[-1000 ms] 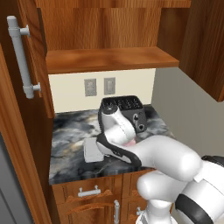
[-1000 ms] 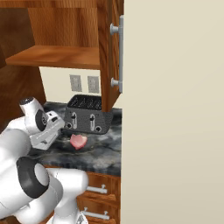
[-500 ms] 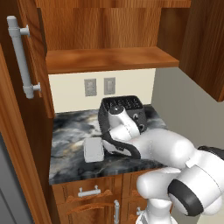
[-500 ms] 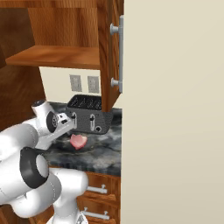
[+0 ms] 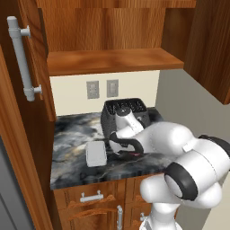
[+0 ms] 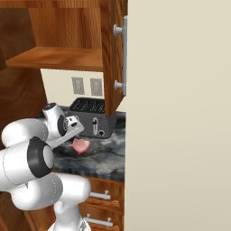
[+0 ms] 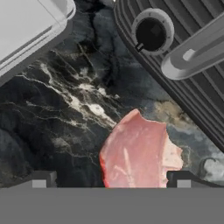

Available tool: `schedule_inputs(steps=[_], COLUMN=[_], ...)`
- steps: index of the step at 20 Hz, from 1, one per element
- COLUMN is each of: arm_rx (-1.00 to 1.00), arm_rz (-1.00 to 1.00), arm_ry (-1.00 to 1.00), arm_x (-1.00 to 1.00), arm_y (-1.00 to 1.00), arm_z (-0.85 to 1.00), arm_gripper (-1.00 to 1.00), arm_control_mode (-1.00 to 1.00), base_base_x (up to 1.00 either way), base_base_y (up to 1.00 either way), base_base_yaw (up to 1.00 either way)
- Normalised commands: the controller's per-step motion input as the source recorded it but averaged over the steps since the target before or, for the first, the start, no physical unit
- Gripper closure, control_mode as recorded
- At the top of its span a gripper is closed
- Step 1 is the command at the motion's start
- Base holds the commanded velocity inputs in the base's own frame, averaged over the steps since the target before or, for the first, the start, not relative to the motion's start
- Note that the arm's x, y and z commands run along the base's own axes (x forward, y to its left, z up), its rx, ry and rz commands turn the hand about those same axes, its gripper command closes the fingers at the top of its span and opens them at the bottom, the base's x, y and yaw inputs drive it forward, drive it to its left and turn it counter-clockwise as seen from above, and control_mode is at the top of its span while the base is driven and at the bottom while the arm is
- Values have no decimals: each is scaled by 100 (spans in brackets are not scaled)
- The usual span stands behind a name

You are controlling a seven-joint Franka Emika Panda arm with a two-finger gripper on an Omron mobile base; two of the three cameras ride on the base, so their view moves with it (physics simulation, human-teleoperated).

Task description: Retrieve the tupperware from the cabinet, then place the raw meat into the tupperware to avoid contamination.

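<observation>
Cabinet [image 5: 112, 36]: reddish-brown wood, mounted on the wall above the surface. Both doors stand open. The left door carries a long grey bar handle [image 5: 21, 58]. The one shelf [image 5: 112, 60] that shows is bare wood.

Surface [image 5: 72, 134]: dark marble with white and tan veins, below the cabinet. Wooden drawers with short handles sit under it.

Toaster [image 5: 123, 114]: dark grey and ribbed, standing at the back of the surface against the wall. In the hand view a round knob and a pale lever show on its front.

Tupperware [image 5: 96, 153]: small, shallow, whitish translucent rectangle. It lies flat on the surface, left of the toaster and near the front edge. In the hand view its corner fills the upper left [image 7: 26, 26].

Meat [image 7: 138, 155]: pink-red, flattish, with an uneven outline. It lies on the surface just in front of the toaster, apart from the tupperware. From the right base view it shows as a small pink slab [image 6: 81, 145] beside the arm.

Claw [image 7: 111, 181]: released, fingers spread wide and holding nothing. In the hand view one dark fingertip [image 7: 39, 180] sits to one side of the meat and the other on the opposite side, so the meat lies between them. Whether the tips touch the meat cannot be told.
</observation>
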Motion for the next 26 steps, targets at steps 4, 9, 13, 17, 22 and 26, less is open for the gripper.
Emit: schedule_inputs(steps=[4,9,13,17,22,26], arm_rx=[1,0,0,0,0,2], arm_rz=[0,-1,-6,-2,-1,0], arm_ry=[-4,0,6,2,0,2], arm_x=[17,1,-2,0,0,0], arm_y=[0,0,0,-17,-15,-9], arm_z=[-8,-23,-31,-22,-12,-21], arm_gripper=[-100,-100,-100,-100,-100,-100], arm_control_mode=[-100,-100,-100,-100,-100,-100], base_base_x=[0,0,0,0,0,0], base_base_y=[0,0,0,0,0,0], base_base_yaw=[0,0,0,0,0,0])
